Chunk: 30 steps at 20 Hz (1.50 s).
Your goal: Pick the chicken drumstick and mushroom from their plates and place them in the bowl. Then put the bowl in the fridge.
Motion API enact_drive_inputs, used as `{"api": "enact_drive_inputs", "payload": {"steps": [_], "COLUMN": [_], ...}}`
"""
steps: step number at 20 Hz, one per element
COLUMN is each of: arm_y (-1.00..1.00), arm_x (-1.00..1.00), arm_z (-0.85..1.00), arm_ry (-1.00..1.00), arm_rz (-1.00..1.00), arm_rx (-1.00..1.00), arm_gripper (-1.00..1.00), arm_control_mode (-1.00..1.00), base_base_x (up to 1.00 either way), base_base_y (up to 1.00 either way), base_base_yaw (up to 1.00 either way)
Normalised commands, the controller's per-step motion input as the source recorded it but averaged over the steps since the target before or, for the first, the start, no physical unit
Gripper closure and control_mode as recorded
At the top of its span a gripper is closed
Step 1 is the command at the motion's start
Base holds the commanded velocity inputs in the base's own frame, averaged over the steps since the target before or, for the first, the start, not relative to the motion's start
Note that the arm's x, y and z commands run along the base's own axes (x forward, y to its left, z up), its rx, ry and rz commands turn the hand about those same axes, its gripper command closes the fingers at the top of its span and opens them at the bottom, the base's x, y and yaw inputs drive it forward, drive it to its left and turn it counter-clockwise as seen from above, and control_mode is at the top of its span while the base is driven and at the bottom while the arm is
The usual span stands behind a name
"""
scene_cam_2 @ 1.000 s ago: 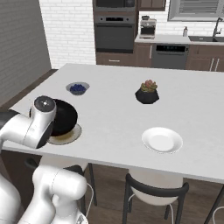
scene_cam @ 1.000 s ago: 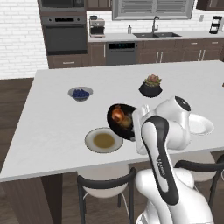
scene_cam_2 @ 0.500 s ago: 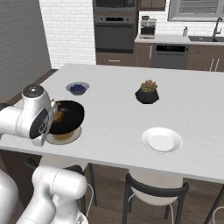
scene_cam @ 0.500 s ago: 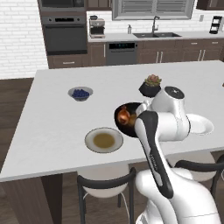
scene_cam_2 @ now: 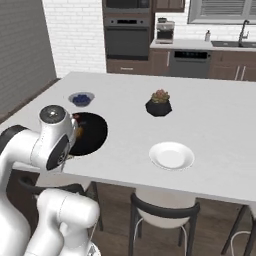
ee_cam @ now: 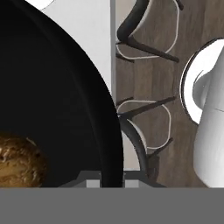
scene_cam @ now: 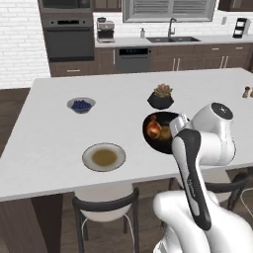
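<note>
Glossy black round bowl (scene_cam: 159,129) — lifted above the white counter (scene_cam: 49,133), rim pinched in the closed gripper (ee_cam: 110,178); near side hidden behind the white arm. Inside: orange-brown chicken drumstick (scene_cam: 153,129); brown mushroom beside it. Nearby — beige-brown grey-rimmed plate (scene_cam: 104,157), plain white plate (scene_cam_2: 171,155), blueberry bowl (scene_cam: 81,105), black succulent pot (scene_cam: 160,98).

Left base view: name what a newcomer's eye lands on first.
The glossy black bowl with the orange-brown chicken drumstick inside, held off the white counter with its rim pinched by the hand. Next, the beige-brown plate near the counter's front edge and the blueberry bowl behind it.
</note>
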Motion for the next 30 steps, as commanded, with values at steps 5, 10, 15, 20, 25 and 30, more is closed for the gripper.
{"api": "enact_drive_inputs", "payload": {"steps": [5, 10, 15, 20, 25, 30], "arm_y": [0.0, 0.0, 0.0, 0.0, 0.0, 0.0], "arm_x": [0.0, 0.0, 0.0, 0.0, 0.0, 0.0], "arm_z": [0.0, 0.0, 0.0, 0.0, 0.0, 0.0], "arm_ry": [0.0, 0.0, 0.0, 0.0, 0.0, 0.0], "arm_rz": [0.0, 0.0, 0.0, 0.0, 0.0, 0.0], "arm_rx": [0.0, 0.0, 0.0, 0.0, 0.0, 0.0], "arm_gripper": [1.0, 1.0, 1.0, 1.0, 1.0, 1.0], "arm_control_mode": [1.0, 1.0, 1.0, 1.0, 1.0, 1.0], "base_base_x": [-0.48, -0.6, -0.54, -0.03, 0.0, 0.27], "base_base_y": [-1.0, -1.0, -1.0, -0.81, -0.69, -0.29], "base_base_yaw": [-0.07, -0.23, -0.43, -0.67, -0.66, -0.74]}}
